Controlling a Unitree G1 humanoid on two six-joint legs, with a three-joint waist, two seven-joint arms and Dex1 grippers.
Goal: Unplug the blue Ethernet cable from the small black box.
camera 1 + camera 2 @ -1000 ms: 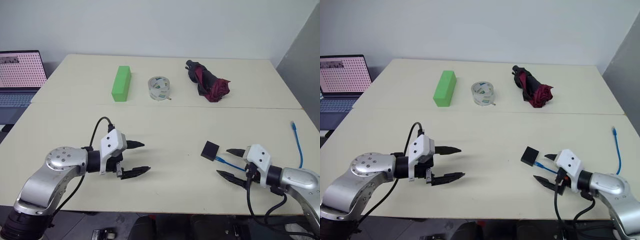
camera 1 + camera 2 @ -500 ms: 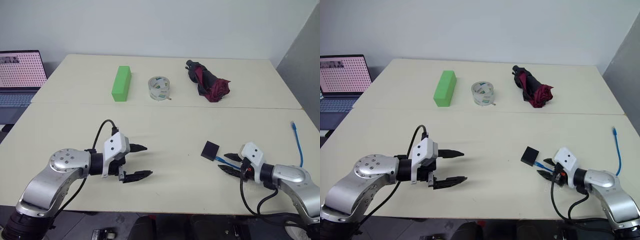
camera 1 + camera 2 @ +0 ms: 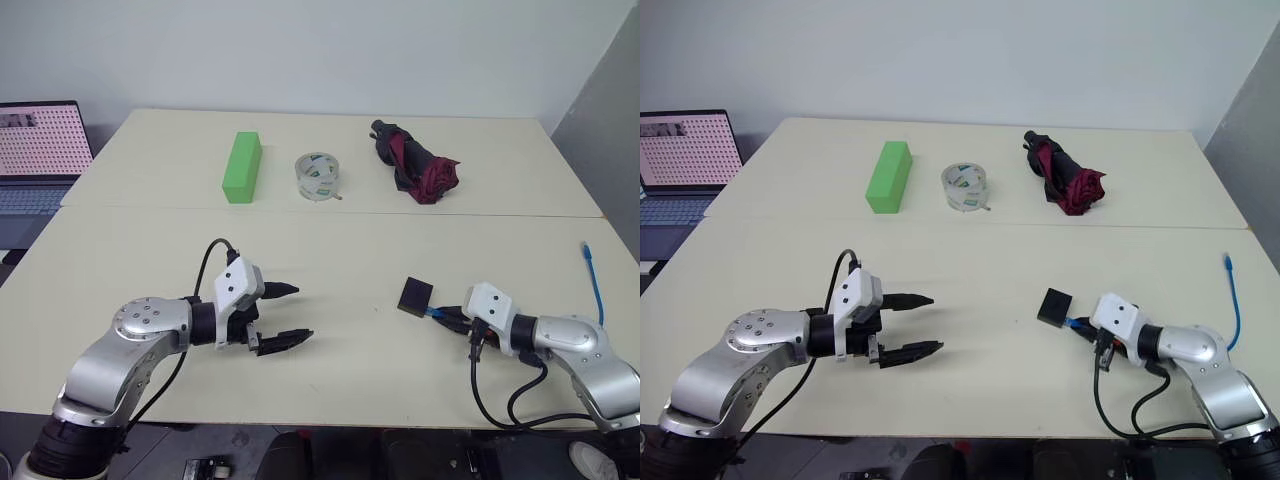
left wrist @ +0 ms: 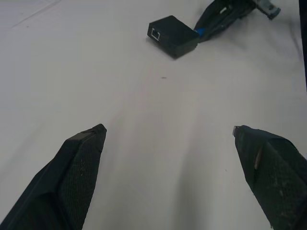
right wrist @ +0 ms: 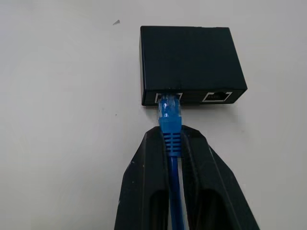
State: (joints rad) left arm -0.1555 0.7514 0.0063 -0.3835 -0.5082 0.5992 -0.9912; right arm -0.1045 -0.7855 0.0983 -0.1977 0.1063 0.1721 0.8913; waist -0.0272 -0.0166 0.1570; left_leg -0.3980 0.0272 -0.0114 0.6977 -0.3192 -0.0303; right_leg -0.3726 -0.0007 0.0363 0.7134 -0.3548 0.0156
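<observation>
We've got the right gripper [image 5: 173,143] clamped on the blue Ethernet cable [image 5: 171,125] right behind its plug, which sits in a port of the small black box [image 5: 189,62]; box lies flat on the table [image 3: 340,250], nothing pinning it. Left gripper [image 3: 281,316] hangs w/ fingers wide apart, well away from the box on the side opposite the cable, holding nothing. Main risk imo: a pull drags the whole box along instead of freeing the plug, since the box is loose and light-looking. Also the plug's latch tab prob isn't pressed, so the grip may slide down the cord or strain it. The box has a 2nd empty port beside the plug.
</observation>
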